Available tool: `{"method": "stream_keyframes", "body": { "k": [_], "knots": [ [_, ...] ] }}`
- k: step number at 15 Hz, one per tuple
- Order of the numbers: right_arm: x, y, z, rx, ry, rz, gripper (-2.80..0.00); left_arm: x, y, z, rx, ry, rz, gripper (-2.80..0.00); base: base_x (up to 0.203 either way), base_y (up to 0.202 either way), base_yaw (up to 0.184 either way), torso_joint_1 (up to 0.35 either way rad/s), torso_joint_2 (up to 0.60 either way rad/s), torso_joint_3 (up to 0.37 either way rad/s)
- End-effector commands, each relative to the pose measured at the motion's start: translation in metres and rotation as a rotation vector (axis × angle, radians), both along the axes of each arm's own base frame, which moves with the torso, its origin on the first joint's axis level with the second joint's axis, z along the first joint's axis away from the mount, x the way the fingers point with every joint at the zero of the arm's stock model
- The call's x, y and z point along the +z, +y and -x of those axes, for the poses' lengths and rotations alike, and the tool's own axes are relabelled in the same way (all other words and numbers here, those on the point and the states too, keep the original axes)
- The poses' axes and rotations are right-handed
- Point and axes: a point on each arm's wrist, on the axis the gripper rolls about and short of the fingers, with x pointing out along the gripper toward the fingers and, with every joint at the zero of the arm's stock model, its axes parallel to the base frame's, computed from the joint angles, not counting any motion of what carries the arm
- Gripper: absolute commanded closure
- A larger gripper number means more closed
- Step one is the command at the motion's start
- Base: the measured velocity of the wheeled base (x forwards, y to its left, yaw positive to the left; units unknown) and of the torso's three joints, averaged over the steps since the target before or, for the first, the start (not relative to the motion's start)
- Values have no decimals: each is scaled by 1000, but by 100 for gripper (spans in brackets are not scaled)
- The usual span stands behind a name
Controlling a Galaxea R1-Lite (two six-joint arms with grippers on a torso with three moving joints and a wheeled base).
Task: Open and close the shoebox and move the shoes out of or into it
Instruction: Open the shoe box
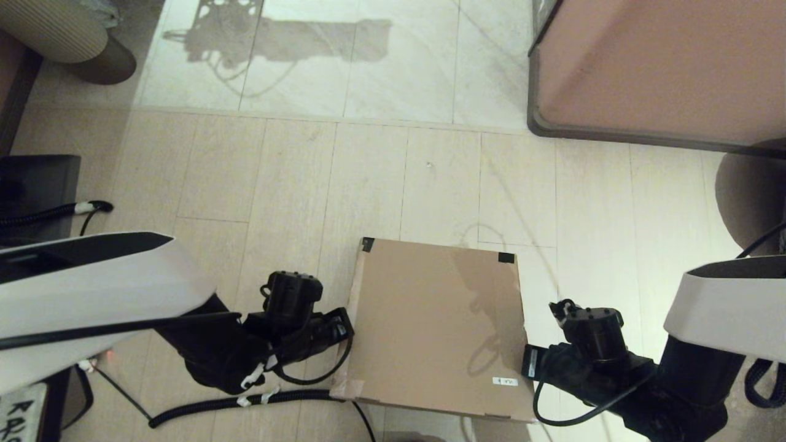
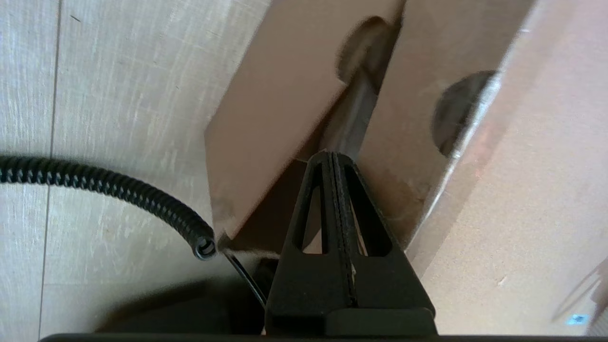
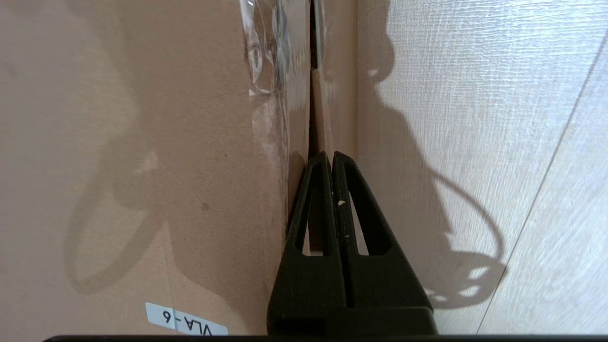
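The shoebox (image 1: 436, 325) sits on the floor between my arms with its lid down, dark tape on its two far corners and a small white label (image 1: 505, 381) near its front right. My left gripper (image 1: 341, 326) is shut at the box's left side; in the left wrist view its fingertips (image 2: 332, 156) touch the gap under a side flap (image 2: 280, 109) that splays outward. My right gripper (image 1: 529, 362) is shut against the box's right side, tips (image 3: 331, 156) at the seam along the lid's edge (image 3: 311, 95). The shoes are hidden.
A large pinkish-brown cabinet (image 1: 657, 67) stands at the far right. A black corrugated cable (image 1: 245, 402) lies on the floor by the box's front left corner. A dark case (image 1: 37, 184) is at the left and a round dark base (image 1: 749, 196) at the right.
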Motion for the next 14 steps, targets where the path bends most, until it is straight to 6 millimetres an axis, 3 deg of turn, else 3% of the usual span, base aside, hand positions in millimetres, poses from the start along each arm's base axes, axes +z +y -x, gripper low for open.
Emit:
{"method": "stream_keyframes", "body": {
  "k": [1,7,14],
  "knots": [
    [26,-3,8,-11,-41,-40,0,15,0,6,1,-31,16,0,0,0,0,0,0,0],
    [60,-5,17,-71,55,-178,0,39,-1,19,12,-60,80,0,0,0,0,0,0,0],
    [51,-11,35,-94,148,-183,0,52,-8,23,37,-73,149,0,0,0,0,0,0,0]
  ]
}}
